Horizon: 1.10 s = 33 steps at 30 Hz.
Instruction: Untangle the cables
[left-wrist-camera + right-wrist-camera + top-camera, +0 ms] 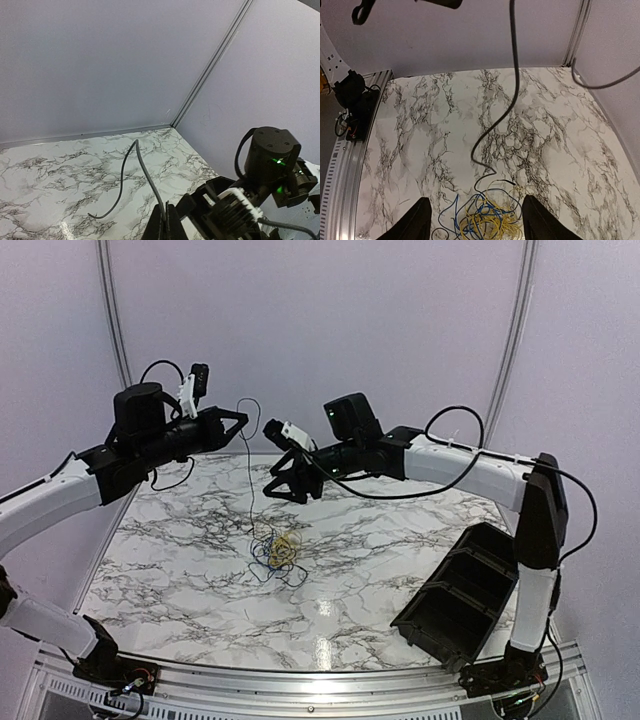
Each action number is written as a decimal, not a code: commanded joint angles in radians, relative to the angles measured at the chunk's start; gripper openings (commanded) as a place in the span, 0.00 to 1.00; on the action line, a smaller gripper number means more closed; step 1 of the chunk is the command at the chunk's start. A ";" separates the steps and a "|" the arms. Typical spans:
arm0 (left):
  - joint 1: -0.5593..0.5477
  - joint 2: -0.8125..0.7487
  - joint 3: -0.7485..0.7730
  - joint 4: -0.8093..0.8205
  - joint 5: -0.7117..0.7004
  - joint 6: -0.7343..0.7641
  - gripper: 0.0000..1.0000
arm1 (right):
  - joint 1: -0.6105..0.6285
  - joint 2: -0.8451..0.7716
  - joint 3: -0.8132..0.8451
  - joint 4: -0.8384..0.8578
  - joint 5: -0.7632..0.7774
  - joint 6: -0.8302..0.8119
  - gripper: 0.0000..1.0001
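A tangle of yellow, blue and black cables (278,552) lies mid-table; it also shows in the right wrist view (490,222). My left gripper (243,420) is shut on one dark cable (250,480) and holds it high, so it hangs down to the tangle. In the left wrist view the cable (145,175) runs up out of the shut fingertips (166,212) and loops over. My right gripper (283,490) is open and empty, above the tangle. Its fingers (417,220) stand wide either side of the pile, and the hanging cable (512,75) crosses that view.
A black compartment bin (465,590) sits tilted at the table's right front. The marble table (400,540) ends at a metal rail (300,680) in front. Purple walls and a corner post (210,65) close the back.
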 commanded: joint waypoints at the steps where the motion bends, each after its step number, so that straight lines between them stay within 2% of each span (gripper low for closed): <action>1: 0.000 -0.055 -0.013 0.068 0.041 -0.019 0.00 | 0.027 0.077 0.108 0.086 0.055 0.093 0.62; 6: 0.003 -0.066 -0.017 0.070 0.033 -0.017 0.00 | 0.047 0.131 0.169 0.094 0.032 0.111 0.59; 12: 0.006 -0.070 -0.018 0.072 0.039 -0.025 0.00 | 0.063 0.151 0.206 0.101 -0.014 0.151 0.39; 16: 0.012 -0.070 -0.019 0.075 0.040 -0.028 0.00 | 0.073 0.176 0.255 0.100 -0.080 0.172 0.36; 23: 0.014 -0.079 -0.024 0.078 0.035 -0.021 0.00 | 0.081 0.191 0.277 0.084 -0.058 0.181 0.00; 27: 0.015 -0.091 -0.030 0.081 0.034 0.003 0.00 | 0.076 0.167 0.296 0.046 -0.048 0.135 0.00; 28: 0.014 -0.094 -0.034 0.081 0.033 0.014 0.10 | 0.071 0.159 0.308 0.032 -0.046 0.122 0.00; 29: 0.015 -0.098 -0.036 0.082 0.028 0.025 0.29 | 0.068 0.150 0.318 0.020 -0.045 0.108 0.00; 30: 0.014 -0.101 -0.041 0.082 0.016 0.031 0.42 | 0.062 0.138 0.326 0.007 -0.043 0.094 0.00; 32: 0.015 -0.114 -0.051 0.082 -0.021 0.042 0.59 | 0.043 0.108 0.328 -0.019 -0.034 0.064 0.00; 33: 0.014 -0.119 -0.055 0.082 -0.037 0.051 0.63 | 0.029 0.089 0.322 -0.029 -0.028 0.050 0.00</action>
